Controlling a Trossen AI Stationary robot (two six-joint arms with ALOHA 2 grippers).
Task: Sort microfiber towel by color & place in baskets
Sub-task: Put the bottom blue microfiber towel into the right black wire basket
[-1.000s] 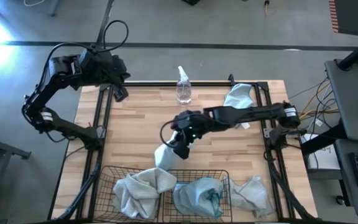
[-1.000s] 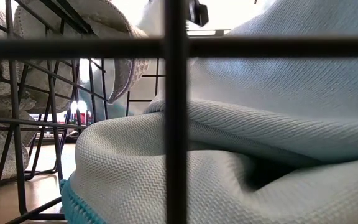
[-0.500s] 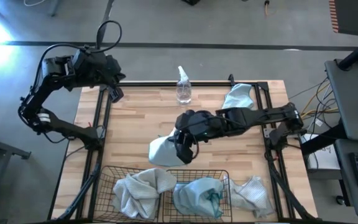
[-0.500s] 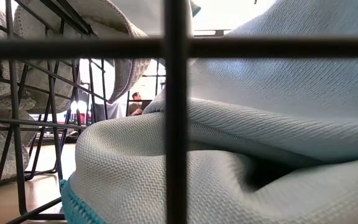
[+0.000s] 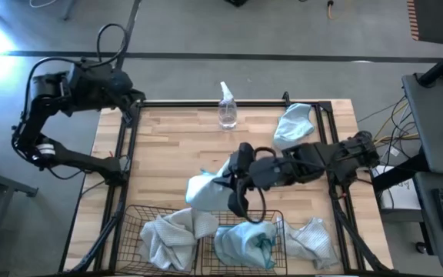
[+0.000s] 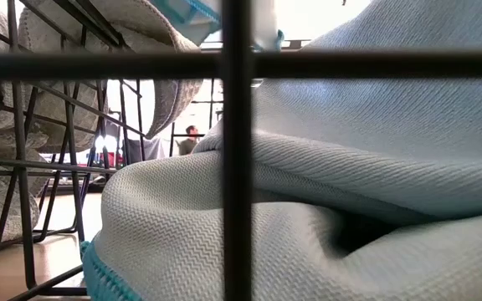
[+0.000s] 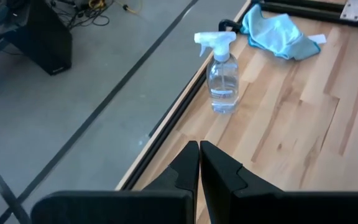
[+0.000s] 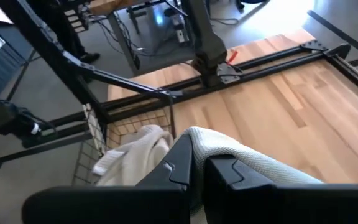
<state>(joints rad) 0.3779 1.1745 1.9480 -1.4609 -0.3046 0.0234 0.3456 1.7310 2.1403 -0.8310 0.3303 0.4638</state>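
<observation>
My right gripper (image 5: 235, 201) hangs over the table's near middle, just behind the two black wire baskets (image 5: 133, 231), shut on a pale blue towel (image 5: 204, 188). The left basket holds grey-white towels (image 5: 171, 235), the right one light blue towels (image 5: 244, 242). Another light blue towel (image 5: 294, 119) lies at the far right of the table, and a grey-white one (image 5: 311, 238) lies right of the baskets. My left gripper (image 7: 199, 155) is shut with nothing in it, beyond the table's far left corner (image 5: 131, 104). My right gripper pinches a bunched part of the pale blue towel (image 8: 199, 135) between its two fingers, which slant down toward the left. The cloth drapes out past the fingertips (image 8: 182, 163) and hangs slack beside the gripper; its lower end (image 6: 192, 8) is clear of the baskets.
A clear spray bottle (image 5: 227, 108) stands at the middle of the far edge. The black table frame (image 5: 121, 154) runs along both sides. Bare wood lies between the bottle and the baskets.
My right gripper has risen and drawn toward the near edge, turning as it went. The pale blue towel came with it, lifted off the wood and now hanging just behind the baskets. My left arm has pulled back toward the far left, off the table.
</observation>
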